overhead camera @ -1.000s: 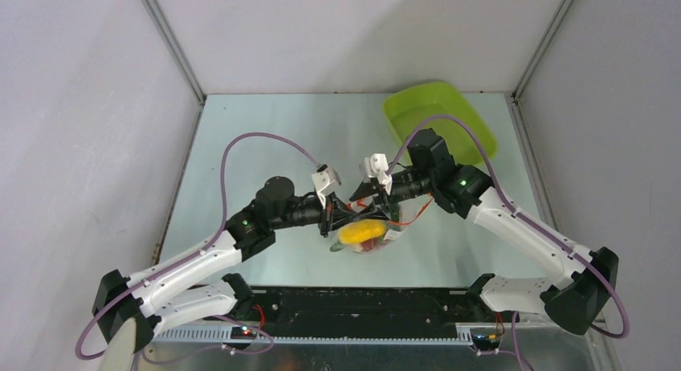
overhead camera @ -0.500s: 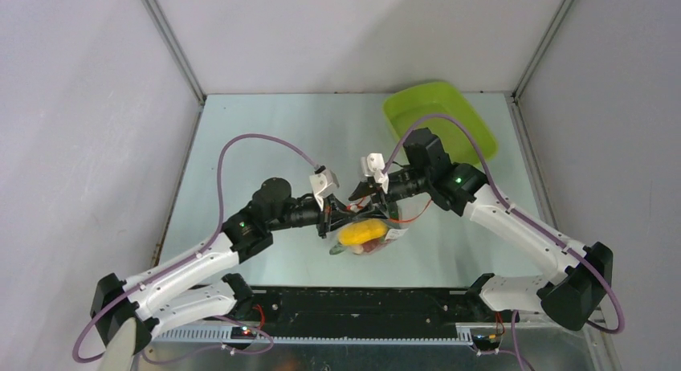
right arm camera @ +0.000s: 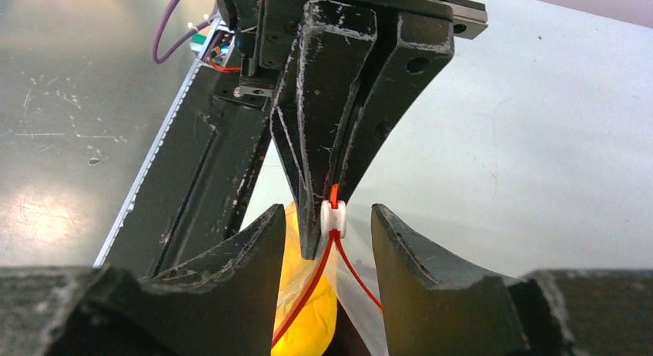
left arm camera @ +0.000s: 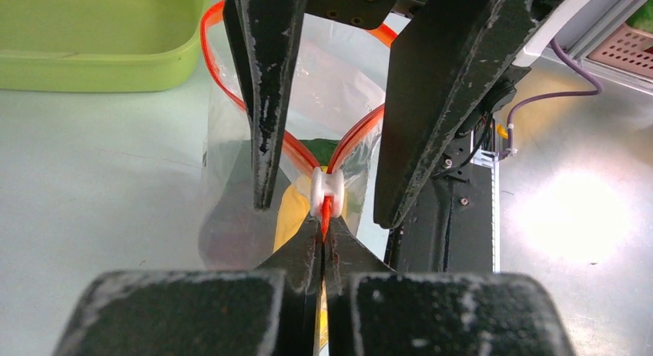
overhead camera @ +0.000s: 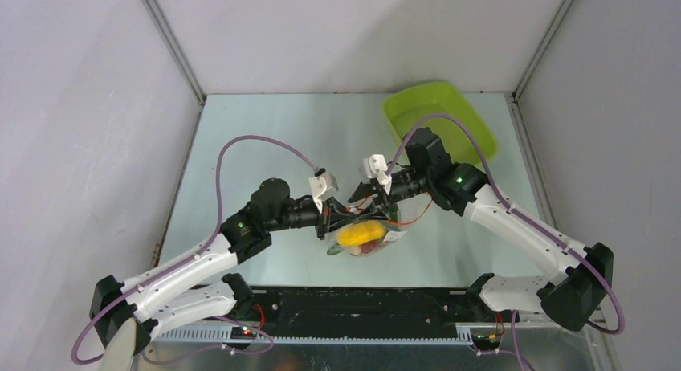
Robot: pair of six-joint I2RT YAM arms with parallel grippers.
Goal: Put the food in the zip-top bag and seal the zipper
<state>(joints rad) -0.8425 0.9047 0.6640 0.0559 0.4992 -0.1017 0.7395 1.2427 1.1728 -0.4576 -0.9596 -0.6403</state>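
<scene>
- The clear bag [overhead camera: 377, 244] sat mid-table [overhead camera: 265, 138] between both grippers, a yellow lemon [overhead camera: 359, 231] inside
- Its orange-red zipper [left arm camera: 360, 137] gaped in a V beyond the white slider [left arm camera: 327, 193]
- Left gripper [left arm camera: 323, 236] pinched the zipper behind the slider
- Right gripper [right arm camera: 327, 216] straddled the slider, jaws apart

A lime-green plastic tray [overhead camera: 450, 102] sits on the pale, shiny table [overhead camera: 265, 138] at 1 o'clock in the top view. Grey walls [overhead camera: 353, 34] stand around the table. In the left wrist view the tray [left arm camera: 92, 40] is at 10 o'clock. A pink basket [left arm camera: 620, 52] with holes peeks in at 2 o'clock.
</scene>
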